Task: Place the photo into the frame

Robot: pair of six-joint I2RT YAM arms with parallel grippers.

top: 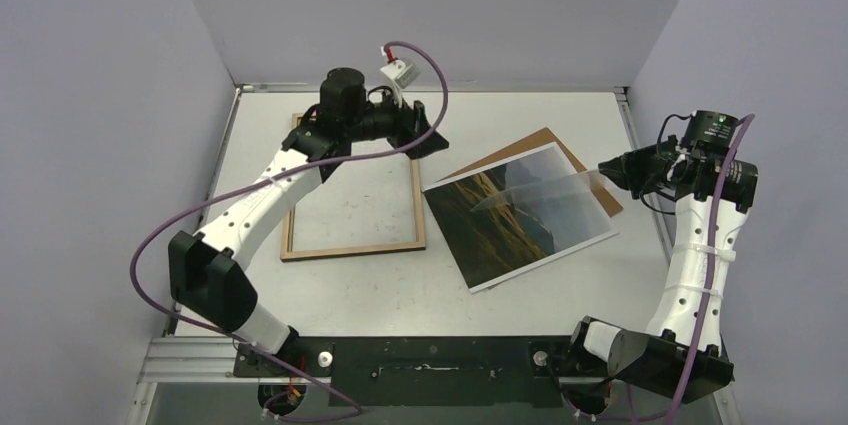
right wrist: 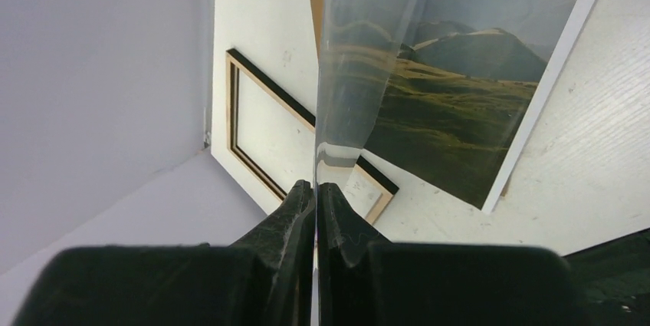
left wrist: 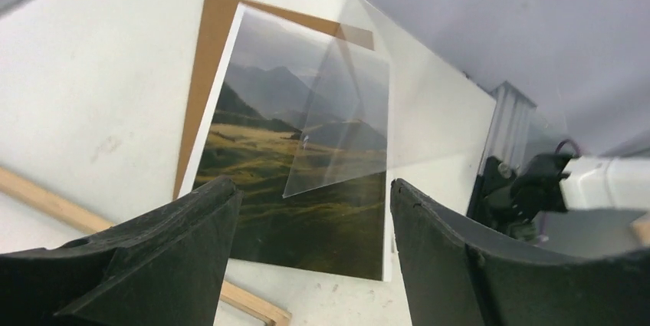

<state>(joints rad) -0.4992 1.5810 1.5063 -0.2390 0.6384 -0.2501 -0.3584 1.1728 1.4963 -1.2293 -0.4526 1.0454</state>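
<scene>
I see the photo [top: 520,217] lying flat on a brown board [top: 550,137] on the bench [top: 400,285], just right of the frame [top: 350,250], which lies wood side up. My right gripper [right wrist: 316,186] is clamped on the edge of a clear pane [top: 550,190], held tilted above the photo. My left gripper [left wrist: 313,188] hangs over the frame's far right corner, fingers apart, holding nothing.
</scene>
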